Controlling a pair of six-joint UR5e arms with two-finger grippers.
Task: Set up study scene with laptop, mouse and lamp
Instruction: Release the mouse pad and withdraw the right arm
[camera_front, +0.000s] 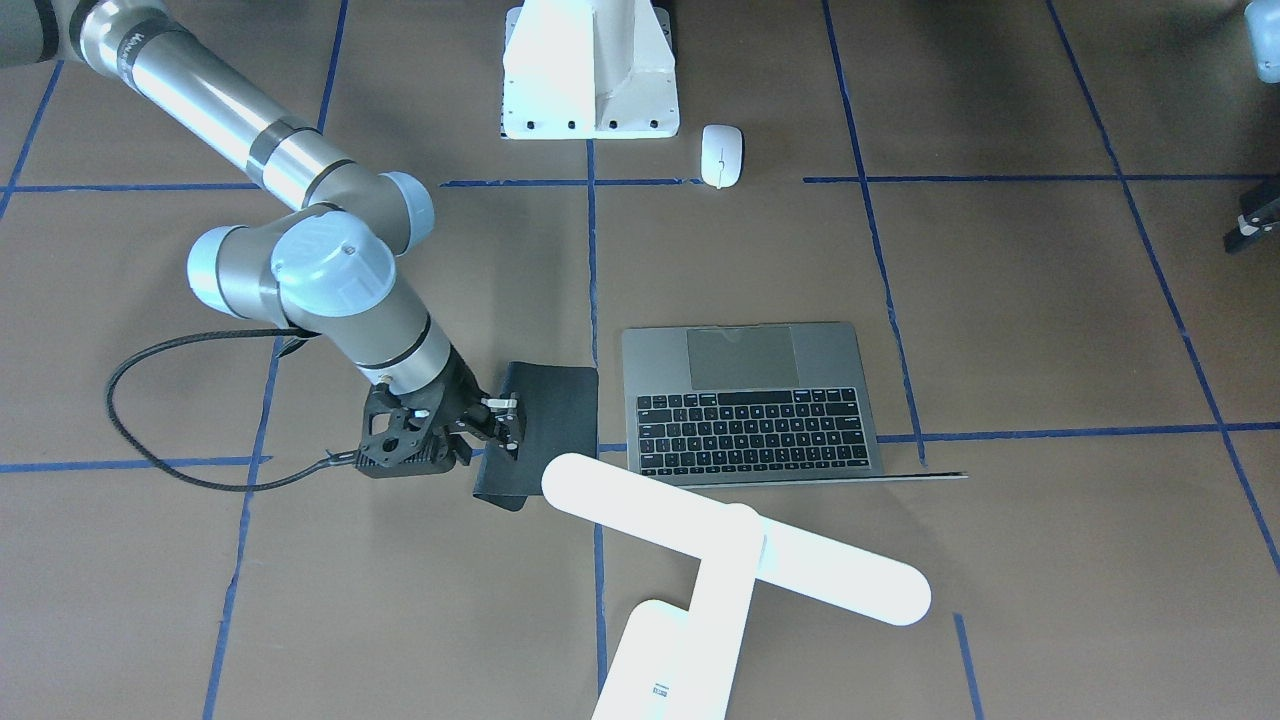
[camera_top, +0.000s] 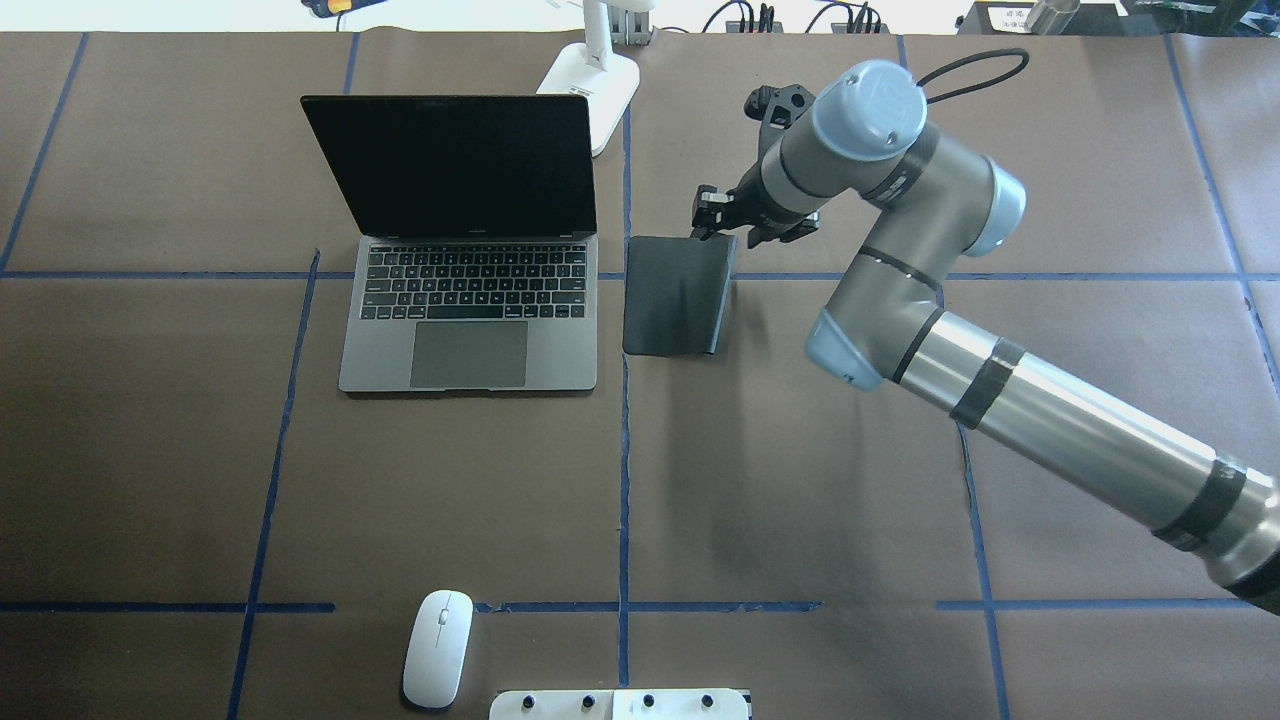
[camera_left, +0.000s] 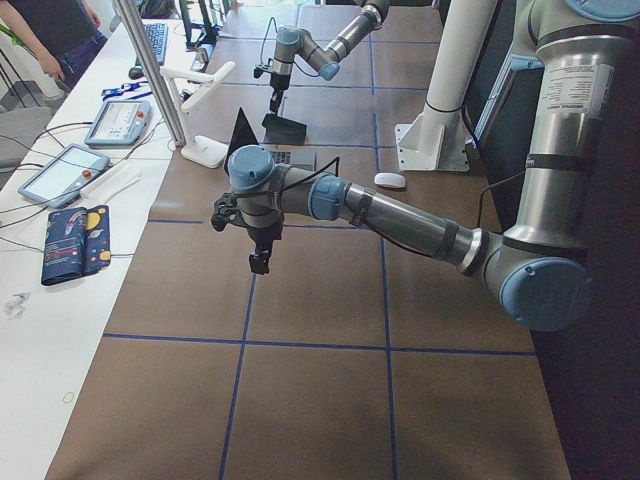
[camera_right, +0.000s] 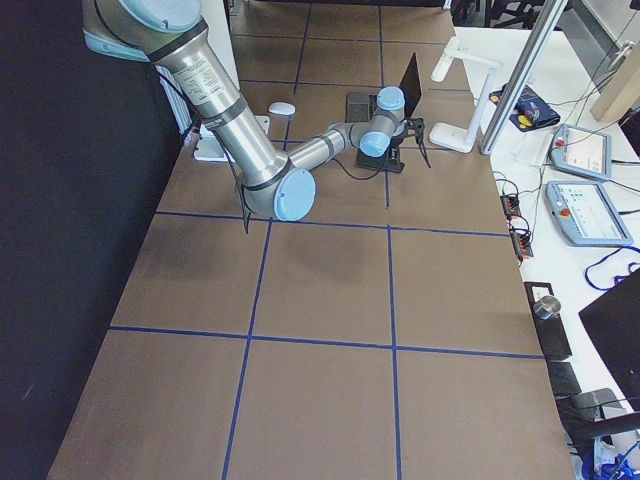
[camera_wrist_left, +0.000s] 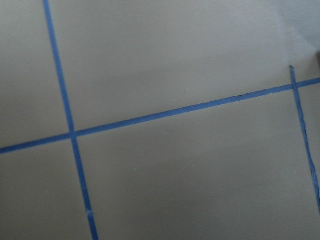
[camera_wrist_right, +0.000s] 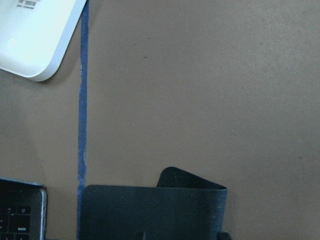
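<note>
The laptop (camera_front: 750, 420) stands open on the table, screen upright; it also shows in the overhead view (camera_top: 468, 300). The white mouse (camera_front: 722, 155) (camera_top: 438, 647) lies near the robot's base, apart from both grippers. The white lamp (camera_front: 735, 540) stands behind the laptop, its base (camera_top: 592, 75) at the far edge. My right gripper (camera_front: 505, 425) is opening at the far corner of a black mat (camera_top: 675, 295) beside the laptop; that side of the mat is lifted and curled (camera_wrist_right: 150, 210). My left gripper (camera_left: 258, 262) hangs over bare table far from these; I cannot tell whether it is open or shut.
The white flared pedestal (camera_front: 590, 80) stands at the robot's side of the table, next to the mouse. The right arm's black cable (camera_front: 150, 420) loops over the table. A side bench with tablets (camera_left: 115, 120) runs past the lamp.
</note>
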